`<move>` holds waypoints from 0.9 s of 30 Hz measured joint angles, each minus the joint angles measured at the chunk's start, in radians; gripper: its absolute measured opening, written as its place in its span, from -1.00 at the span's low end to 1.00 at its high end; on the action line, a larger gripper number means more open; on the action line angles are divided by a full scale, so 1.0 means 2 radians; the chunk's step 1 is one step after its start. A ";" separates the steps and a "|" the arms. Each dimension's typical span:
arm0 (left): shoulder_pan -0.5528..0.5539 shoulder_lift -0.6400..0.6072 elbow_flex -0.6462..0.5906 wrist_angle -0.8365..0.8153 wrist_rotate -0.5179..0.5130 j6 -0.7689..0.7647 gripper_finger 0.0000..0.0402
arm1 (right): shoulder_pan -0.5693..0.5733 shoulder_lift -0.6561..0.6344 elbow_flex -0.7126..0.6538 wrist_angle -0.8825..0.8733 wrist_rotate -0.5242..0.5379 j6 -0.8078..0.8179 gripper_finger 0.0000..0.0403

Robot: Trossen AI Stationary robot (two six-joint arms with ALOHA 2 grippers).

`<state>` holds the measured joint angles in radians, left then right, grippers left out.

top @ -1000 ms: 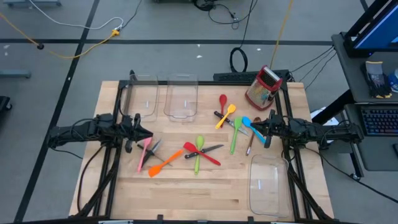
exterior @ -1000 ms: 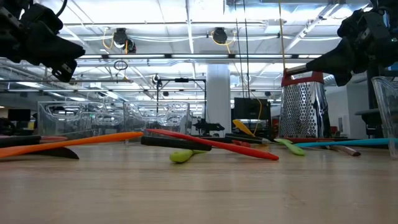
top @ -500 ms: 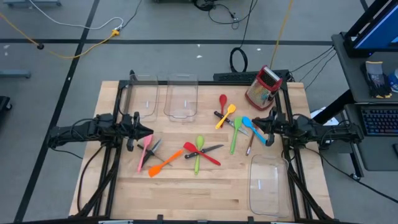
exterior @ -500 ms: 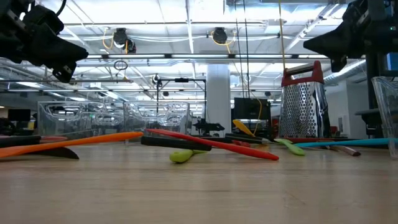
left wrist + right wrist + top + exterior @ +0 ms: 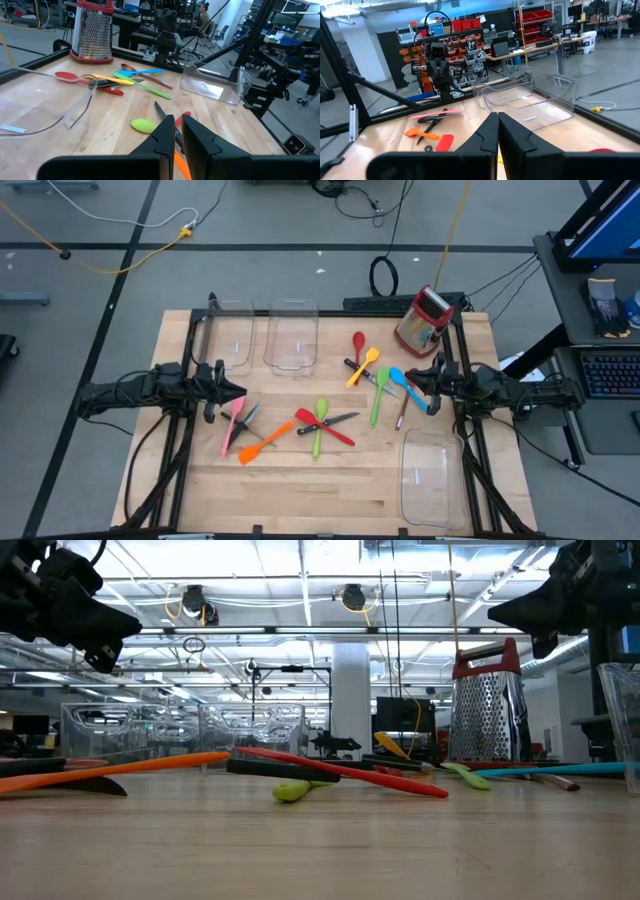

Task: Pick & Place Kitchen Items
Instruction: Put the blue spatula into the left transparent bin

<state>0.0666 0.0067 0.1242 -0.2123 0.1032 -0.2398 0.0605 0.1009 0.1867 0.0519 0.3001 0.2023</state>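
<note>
Above the worktop's [image 5: 200, 480] left side, the left end effector [image 5: 238, 395] hovers pressed nearly together, pinching nothing, over the pink spatula [image 5: 229, 427]. Just right lie the orange spatula [image 5: 262, 446], red spatula [image 5: 322, 427], green spoon [image 5: 319, 425] and a knife [image 5: 333, 421]. Farther right, the right end effector [image 5: 409, 383] hangs pressed together, empty, above the blue spatula [image 5: 404, 383], near the grater [image 5: 424, 320].

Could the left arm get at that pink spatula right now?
Probably yes. The left gripper hangs well above the table beside the pink spatula, empty, and nothing lies over the spatula's blade. Its fingers are nearly shut, so they would need to open first.
</note>
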 joint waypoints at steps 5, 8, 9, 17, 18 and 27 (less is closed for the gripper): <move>0.000 0.000 0.000 0.000 0.000 0.003 -0.81 | 0.000 0.033 0.004 0.000 -0.008 -0.011 -0.98; 0.000 0.000 0.000 0.000 0.000 0.001 -0.81 | 0.000 0.081 0.033 -0.011 -0.006 -0.011 -0.99; 0.000 0.000 0.000 0.000 0.000 0.001 -0.81 | 0.000 0.101 0.050 -0.028 -0.006 -0.011 -1.00; 0.000 0.000 0.000 0.000 0.000 0.000 -0.81 | 0.000 0.291 0.227 -0.334 -0.008 0.090 -1.00; 0.000 0.000 0.000 0.000 0.000 0.000 -0.81 | 0.000 0.315 0.249 -0.383 -0.009 0.102 -1.00; 0.000 0.000 0.000 0.000 0.000 0.001 -0.81 | -0.016 0.440 0.323 -0.579 -0.089 0.165 -1.00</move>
<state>0.0666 0.0065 0.1242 -0.2120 0.1028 -0.2386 0.0295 0.9816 0.8318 -1.1067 0.1218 0.5328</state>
